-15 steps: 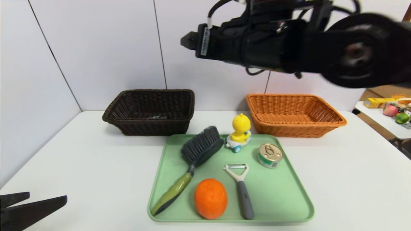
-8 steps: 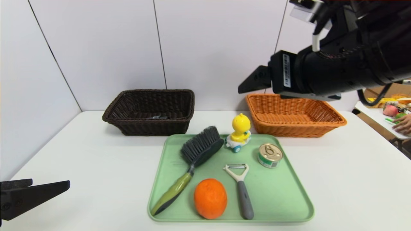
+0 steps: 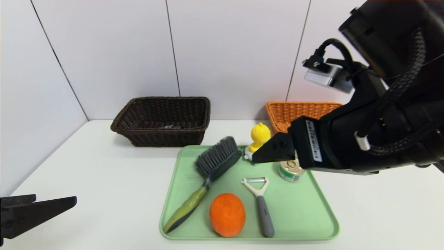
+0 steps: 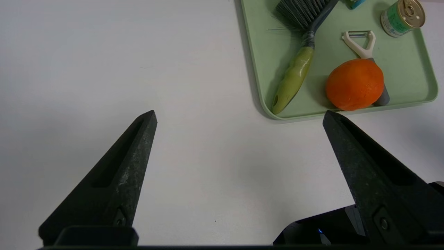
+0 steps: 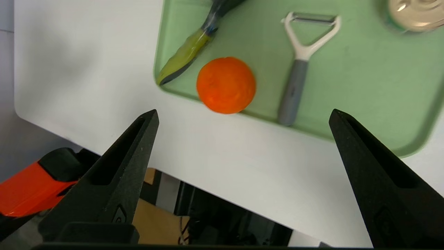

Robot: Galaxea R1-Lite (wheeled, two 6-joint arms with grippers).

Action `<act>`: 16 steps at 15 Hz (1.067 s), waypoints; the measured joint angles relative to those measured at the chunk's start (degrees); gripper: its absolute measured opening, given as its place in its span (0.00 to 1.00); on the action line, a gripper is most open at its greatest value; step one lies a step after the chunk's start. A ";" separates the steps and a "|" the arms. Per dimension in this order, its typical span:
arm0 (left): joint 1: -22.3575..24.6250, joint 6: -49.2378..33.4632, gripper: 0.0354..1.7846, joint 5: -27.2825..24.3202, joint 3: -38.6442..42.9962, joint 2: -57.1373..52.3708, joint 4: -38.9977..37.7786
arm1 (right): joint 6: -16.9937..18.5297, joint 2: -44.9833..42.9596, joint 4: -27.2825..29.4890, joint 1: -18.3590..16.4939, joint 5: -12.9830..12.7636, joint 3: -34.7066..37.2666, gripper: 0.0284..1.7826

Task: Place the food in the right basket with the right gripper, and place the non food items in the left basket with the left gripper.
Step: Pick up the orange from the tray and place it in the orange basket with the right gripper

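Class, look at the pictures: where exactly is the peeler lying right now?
In the head view the peeler lies on the green tray, right of centre, beside the orange and nearer the robot than the tin can.

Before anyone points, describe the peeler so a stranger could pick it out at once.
Find the green tray in the middle of the white table. Near its front edge, the peeler lies just right of the orange fruit. It alone has a white Y-shaped head on a grey handle.

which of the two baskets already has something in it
The dark brown basket, on the robot's left behind the green tray. A dark item lies on its floor, too dim to identify. The part of the orange basket that shows is bare, though the right arm covers most of it.
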 joint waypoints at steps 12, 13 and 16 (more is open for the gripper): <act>0.00 -0.88 0.94 0.02 3.39 -4.25 0.28 | 10.05 22.32 0.56 7.83 -12.04 -8.00 0.95; 0.00 -0.88 0.94 0.05 3.85 -4.63 0.23 | 10.01 23.26 0.61 7.96 -12.07 -8.16 0.95; 0.00 -0.85 0.94 0.00 4.95 -5.57 0.26 | 9.81 24.94 1.07 8.52 -11.98 -8.30 0.95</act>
